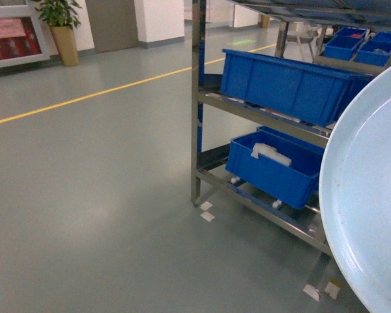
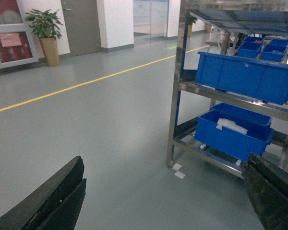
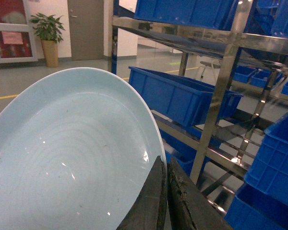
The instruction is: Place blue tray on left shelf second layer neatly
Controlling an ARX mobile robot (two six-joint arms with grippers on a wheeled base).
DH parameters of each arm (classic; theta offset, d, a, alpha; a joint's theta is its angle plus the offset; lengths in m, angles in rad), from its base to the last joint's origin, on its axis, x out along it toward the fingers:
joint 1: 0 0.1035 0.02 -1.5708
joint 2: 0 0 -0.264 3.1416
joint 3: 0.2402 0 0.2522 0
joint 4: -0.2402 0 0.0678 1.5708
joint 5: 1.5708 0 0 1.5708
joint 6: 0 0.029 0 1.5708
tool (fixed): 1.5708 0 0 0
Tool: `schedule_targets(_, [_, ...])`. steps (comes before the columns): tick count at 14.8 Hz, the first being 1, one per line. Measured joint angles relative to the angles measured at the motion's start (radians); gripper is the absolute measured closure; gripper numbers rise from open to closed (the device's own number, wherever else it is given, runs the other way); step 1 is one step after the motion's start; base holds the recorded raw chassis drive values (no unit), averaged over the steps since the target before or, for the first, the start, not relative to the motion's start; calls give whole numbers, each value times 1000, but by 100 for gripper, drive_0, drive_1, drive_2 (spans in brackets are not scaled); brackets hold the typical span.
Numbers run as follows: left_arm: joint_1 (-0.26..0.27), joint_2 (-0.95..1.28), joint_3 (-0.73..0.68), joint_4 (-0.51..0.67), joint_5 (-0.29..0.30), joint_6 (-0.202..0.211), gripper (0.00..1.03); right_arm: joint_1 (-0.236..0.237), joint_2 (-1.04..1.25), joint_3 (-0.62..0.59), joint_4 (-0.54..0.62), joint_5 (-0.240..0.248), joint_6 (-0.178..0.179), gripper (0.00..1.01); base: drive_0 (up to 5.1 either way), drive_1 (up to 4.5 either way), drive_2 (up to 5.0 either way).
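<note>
Right claw (image 3: pixel 164 201) is pinching the blue tray (image 3: pixel 72 158) by its rim; the steel shelf (image 3: pixel 216 96) is lying ahead-right; left claw (image 2: pixel 163 201) is gaping empty.

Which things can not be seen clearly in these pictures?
- Blue tray: head view, right and bottom edges cut it off.
- Right tool: right wrist view, its base is cut off below.
- White item in the lower crate: too small to identify.
- Left tool: only fingers show at the corners.
</note>
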Motion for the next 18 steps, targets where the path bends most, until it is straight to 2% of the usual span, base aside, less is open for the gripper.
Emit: schedule_targets(18, [0,0,0,0,0,0,5,0,0,0,-1,0,0,99,-163,-163,-163])
